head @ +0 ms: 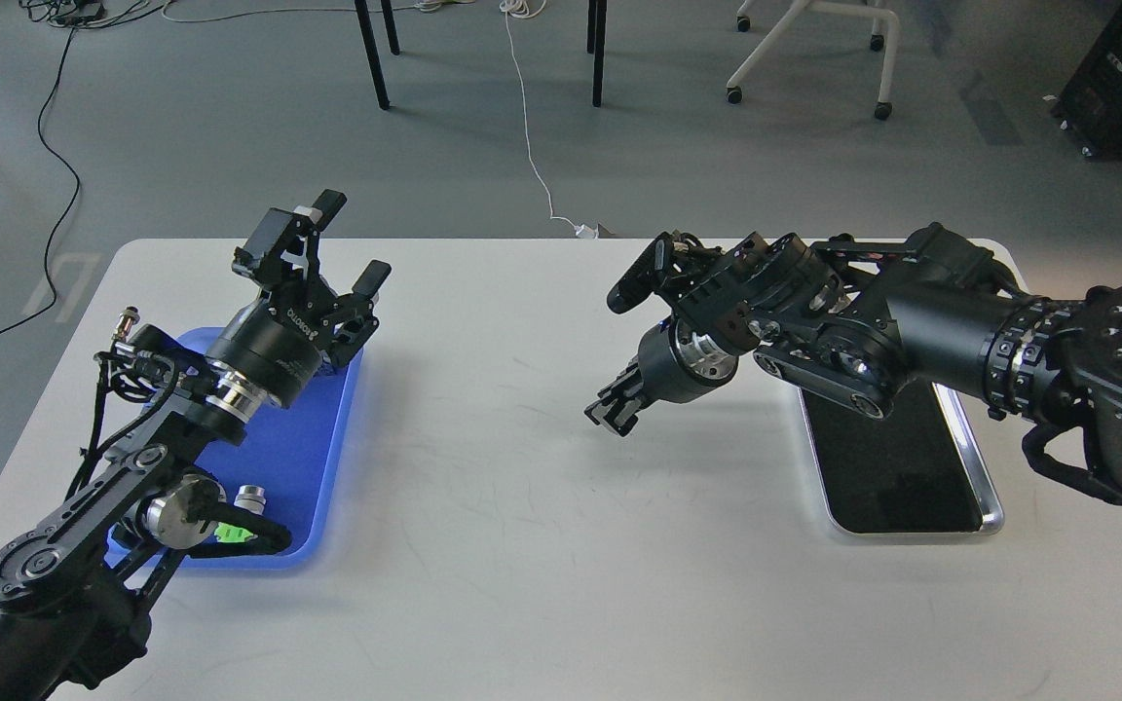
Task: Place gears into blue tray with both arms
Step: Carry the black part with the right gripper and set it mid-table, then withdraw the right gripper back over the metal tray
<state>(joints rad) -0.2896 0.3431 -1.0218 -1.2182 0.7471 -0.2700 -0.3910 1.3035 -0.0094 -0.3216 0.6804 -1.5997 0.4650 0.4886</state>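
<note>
The blue tray (293,443) lies at the table's left, partly under my left arm. My left gripper (354,240) hangs open above the tray's far end, fingers spread and nothing between them. My right arm reaches across the table's middle. Its gripper (610,411) points down and left, a little above the white tabletop, with its fingers drawn together. No gear can be made out, neither between those fingers nor on either tray.
A silver-rimmed black tray (988,492) sits at the right, partly under my right forearm. A small silver part with a green cap (247,501) rests at the blue tray's near end. Chair legs and cables lie on the floor beyond the table.
</note>
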